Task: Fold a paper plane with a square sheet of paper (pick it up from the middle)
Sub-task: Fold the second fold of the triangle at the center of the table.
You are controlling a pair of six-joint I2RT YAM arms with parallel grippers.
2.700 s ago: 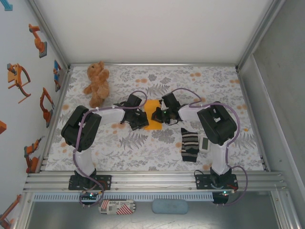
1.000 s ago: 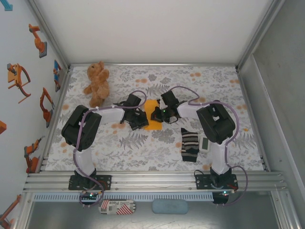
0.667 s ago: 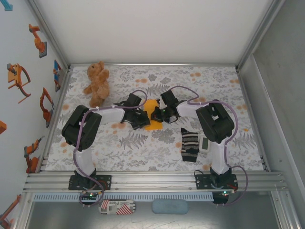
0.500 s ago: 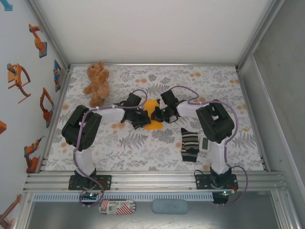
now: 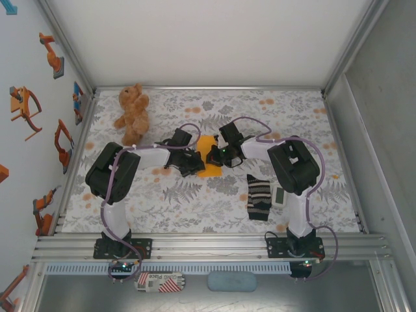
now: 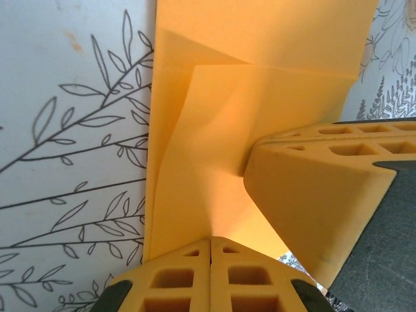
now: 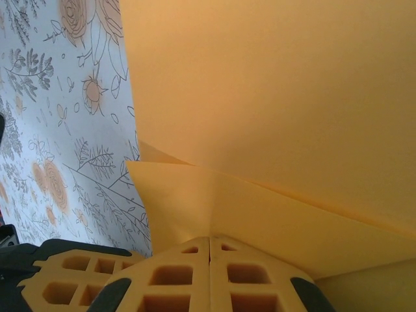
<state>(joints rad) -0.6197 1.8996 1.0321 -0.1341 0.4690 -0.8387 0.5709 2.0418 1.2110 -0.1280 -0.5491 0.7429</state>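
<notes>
The square sheet of paper (image 5: 207, 146), bright orange-yellow, lies mid-table folded into layers with creases (image 6: 214, 130). Whether it has a paper plane's dart shape I cannot tell. My left gripper (image 5: 194, 162) is at its left edge and is shut on a fold of the paper (image 6: 210, 239). My right gripper (image 5: 213, 157) is at its right side, also shut on a raised flap (image 7: 209, 239). The two grippers nearly touch: the right one's fingers (image 6: 312, 188) show in the left wrist view, and the left one's fingers (image 7: 71, 276) in the right wrist view. A lifted layer (image 7: 273, 97) covers what lies beyond.
A brown teddy bear (image 5: 132, 114) sits at the back left. A striped black-and-white sock (image 5: 259, 198) and a small white device (image 5: 278, 195) lie at the front right, near the right arm's base. The flowered tablecloth (image 5: 195, 201) is walled on three sides.
The right gripper has hardly moved. The paper between them bowed up briefly, then settled. Both grippers stayed shut.
</notes>
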